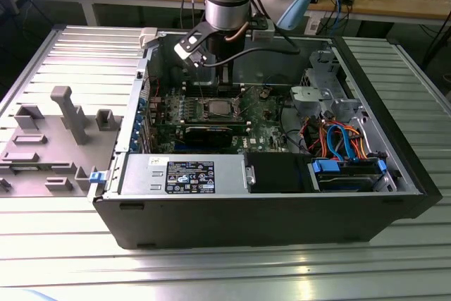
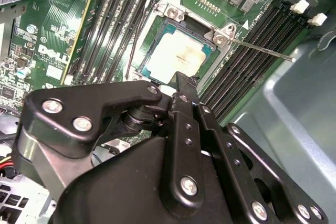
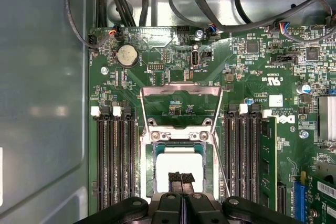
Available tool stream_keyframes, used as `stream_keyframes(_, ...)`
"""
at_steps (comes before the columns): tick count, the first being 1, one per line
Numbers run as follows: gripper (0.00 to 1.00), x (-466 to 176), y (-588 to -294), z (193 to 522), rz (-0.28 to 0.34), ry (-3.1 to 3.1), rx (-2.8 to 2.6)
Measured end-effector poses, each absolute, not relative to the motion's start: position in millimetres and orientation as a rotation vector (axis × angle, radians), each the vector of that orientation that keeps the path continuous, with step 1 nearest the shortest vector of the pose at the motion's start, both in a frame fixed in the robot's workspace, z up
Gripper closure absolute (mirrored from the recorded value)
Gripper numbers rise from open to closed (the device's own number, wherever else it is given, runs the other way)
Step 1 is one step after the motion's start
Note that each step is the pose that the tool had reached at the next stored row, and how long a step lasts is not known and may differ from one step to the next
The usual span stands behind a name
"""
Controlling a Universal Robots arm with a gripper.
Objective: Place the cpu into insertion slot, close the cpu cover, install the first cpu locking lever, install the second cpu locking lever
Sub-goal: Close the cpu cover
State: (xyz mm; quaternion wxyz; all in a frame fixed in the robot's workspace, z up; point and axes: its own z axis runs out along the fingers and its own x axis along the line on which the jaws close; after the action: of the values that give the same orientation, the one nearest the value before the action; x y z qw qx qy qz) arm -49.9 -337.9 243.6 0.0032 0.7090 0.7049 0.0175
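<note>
Gripper (image 3: 181,178) fingertips pressed together, holding nothing, just above cpu (image 3: 178,162). Cpu lies flat in insertion slot (image 3: 150,156), between memory slots (image 3: 113,161). Beyond it, cpu cover (image 3: 181,91) stands swung open. In the second wrist view, locking lever (image 2: 262,50) sticks out free.

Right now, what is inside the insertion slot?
The cpu lies in the insertion slot, silver top showing. The fingers cover part of it; the contacts beneath are hidden.

Silver cpu (image 3: 178,162) lies flat in insertion slot (image 3: 157,147), cpu cover (image 3: 181,89) open.
</note>
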Motion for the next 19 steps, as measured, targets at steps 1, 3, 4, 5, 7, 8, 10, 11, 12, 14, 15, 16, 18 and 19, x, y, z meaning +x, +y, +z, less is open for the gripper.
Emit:
stream_keyframes(1,0.89,-49.9,-337.9,243.9,0.055,2.210,2.223)
stream_keyframes(3,0.89,-49.9,-337.9,245.0,0.055,2.210,2.223)
stream_keyframes(4,0.89,-49.9,-337.9,245.6,0.055,2.210,2.223)
stream_keyframes(5,0.89,-49.9,-337.9,245.9,0.055,2.210,2.223)
stream_keyframes(7,0.89,-49.8,-337.9,246.9,0.055,2.210,2.223)
stream_keyframes(8,0.89,-49.8,-337.9,247.2,0.055,2.210,2.223)
stream_keyframes(10,0.89,-49.9,-338.0,248.1,0.055,2.210,2.223)
stream_keyframes(11,0.89,-49.9,-337.9,248.3,0.055,2.210,2.223)
stream_keyframes(12,0.89,-49.9,-337.9,248.8,0.055,2.210,2.223)
stream_keyframes(14,0.89,-49.9,-337.9,249.7,0.055,2.210,2.223)
stream_keyframes(15,0.89,-49.8,-337.9,250.1,0.055,2.210,2.223)
stream_keyframes(16,0.89,-49.8,-337.9,250.2,0.056,2.210,2.223)
stream_keyframes(18,0.89,-49.9,-337.9,250.7,0.055,2.210,2.223)
stream_keyframes(19,0.89,-49.9,-337.9,251.0,0.055,2.210,2.223)
